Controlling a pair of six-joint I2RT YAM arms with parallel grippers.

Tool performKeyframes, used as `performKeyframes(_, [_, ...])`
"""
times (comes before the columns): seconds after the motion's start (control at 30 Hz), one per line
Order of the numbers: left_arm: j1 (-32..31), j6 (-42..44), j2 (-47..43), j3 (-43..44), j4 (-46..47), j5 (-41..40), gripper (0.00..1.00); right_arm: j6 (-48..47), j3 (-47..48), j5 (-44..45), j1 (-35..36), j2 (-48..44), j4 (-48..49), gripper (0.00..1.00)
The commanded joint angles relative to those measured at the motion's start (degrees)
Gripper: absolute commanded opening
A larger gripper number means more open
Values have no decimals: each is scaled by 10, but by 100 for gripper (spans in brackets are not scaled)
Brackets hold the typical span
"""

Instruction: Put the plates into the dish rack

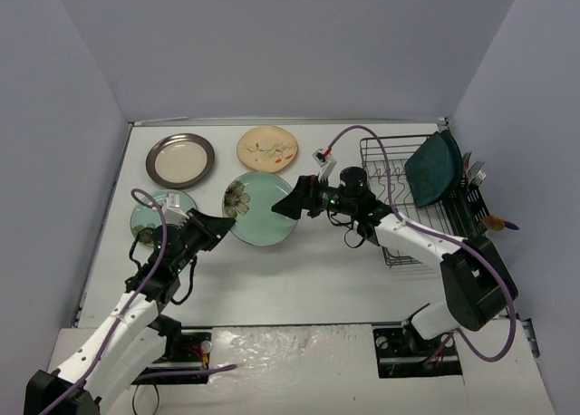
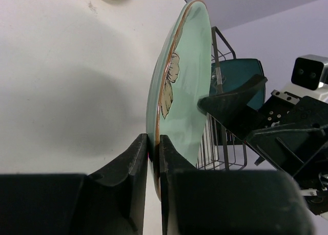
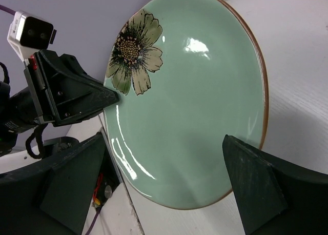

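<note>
Second mint plate [image 1: 181, 200] flat on the tabletop at near left, left jaws clamped on the rim of a raised, tilted mint flower plate [image 1: 263, 211], right jaws wide open at its right edge, dish rack [image 1: 381, 152] at right holding upright teal plates [image 1: 433, 166]

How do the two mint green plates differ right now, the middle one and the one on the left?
The middle plate is pinched at its rim by the left gripper, the open right gripper flanking it; the left plate lies ungripped on the table. The grippers cover small parts of the middle plate's edge; the left arm covers part of the left plate. Both are round, mint green, outside the dish rack.
</note>
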Motion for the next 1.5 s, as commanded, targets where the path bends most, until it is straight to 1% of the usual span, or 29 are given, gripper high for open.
performKeyframes(0.0, [-2,-12,-33,72,126,39,0,-16,27,-17,7,9,56,95])
performKeyframes(0.1, [-2,-3,-41,76,111,35,0,-45,31,-5,6,-7,25,93])
performKeyframes(0.23, [-2,20,-40,81,79,28,0,-87,52,41,6,-42,-40,93])
performKeyframes(0.37, [-2,25,-36,81,79,29,0,-137,59,99,6,-84,-84,94])
performKeyframes(0.43, [-2,25,-34,81,80,29,0,-161,61,134,5,-96,-116,95])
performKeyframes(0.5, [-2,24,-35,83,88,32,0,-169,62,143,3,-92,-126,95])
performKeyframes(0.73, [-2,15,-51,86,107,45,0,-159,62,96,-2,-40,-105,94])
performKeyframes(0.93, [-2,11,-60,89,123,63,0,-143,65,20,-4,-3,-61,88])
performKeyframes(1.07, [-2,9,-61,89,130,69,0,-133,73,-18,-4,17,-48,76])
performKeyframes(1.1, [-2,9,-60,88,130,68,0,-130,73,-25,-4,18,-41,72])
performKeyframes(1.17, [-2,10,-60,86,130,67,0,-127,72,-35,-4,17,-35,59])
performKeyframes(1.3, [-2,13,-58,69,130,58,0,-124,68,-45,-8,4,-31,43])
performKeyframes(1.33, [-2,14,-57,68,130,58,0,-123,67,-45,-9,3,-30,38])
performKeyframes(1.4, [-1,13,-52,60,137,55,0,-119,62,-50,-18,-7,-28,22])
performKeyframes(1.47, [-1,17,-45,59,136,55,0,-115,57,-51,-23,-16,-23,10])
